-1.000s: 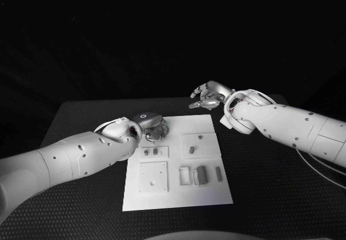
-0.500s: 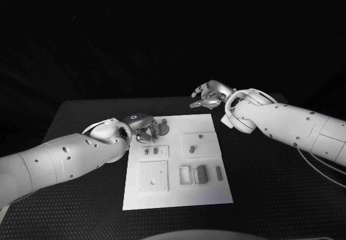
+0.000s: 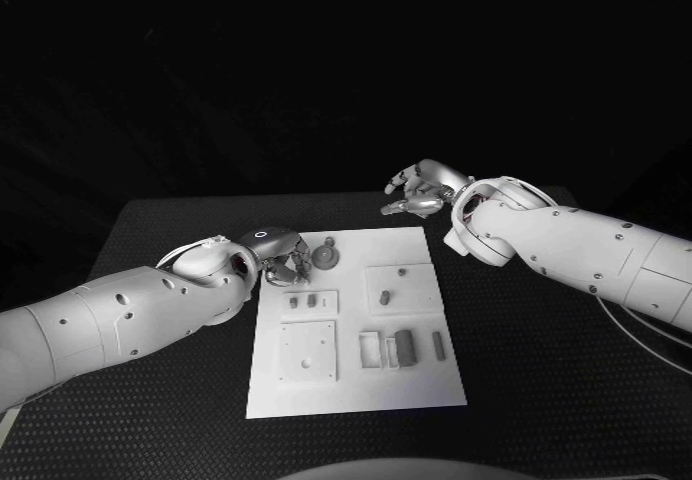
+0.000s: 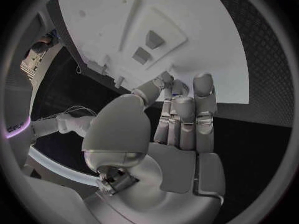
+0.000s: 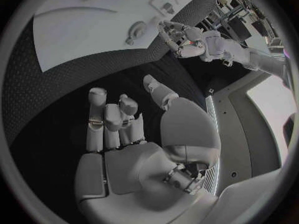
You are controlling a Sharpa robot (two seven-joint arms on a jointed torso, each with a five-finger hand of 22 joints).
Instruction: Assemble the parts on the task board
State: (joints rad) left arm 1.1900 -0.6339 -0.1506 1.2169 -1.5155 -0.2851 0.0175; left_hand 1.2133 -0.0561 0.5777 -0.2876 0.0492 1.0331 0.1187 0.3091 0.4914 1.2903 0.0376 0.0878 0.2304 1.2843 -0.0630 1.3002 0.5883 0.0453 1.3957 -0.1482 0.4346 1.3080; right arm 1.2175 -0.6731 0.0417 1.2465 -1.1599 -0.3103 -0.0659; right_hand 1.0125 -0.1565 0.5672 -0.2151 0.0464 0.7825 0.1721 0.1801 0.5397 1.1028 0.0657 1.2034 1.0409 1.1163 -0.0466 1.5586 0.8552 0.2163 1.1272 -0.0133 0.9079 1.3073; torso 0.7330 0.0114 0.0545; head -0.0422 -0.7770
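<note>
Head view: the white task board [image 3: 353, 320] is lying in the middle of the black surface [image 3: 548, 380], grey parts [image 3: 402, 347] sitting in its recesses. Farther back, the left hand [image 3: 281, 262] is hovering at the board's left edge, fingers nearly closed. Beyond the board's far right corner, the right hand [image 3: 415, 192] is hanging empty, fingers spread.

Left hand [image 3: 280, 256] has its fingers [image 4: 184, 115] loosely curled. Right hand [image 3: 420, 193] is raised, fingers [image 5: 111, 120] half bent and apart, empty.
</note>
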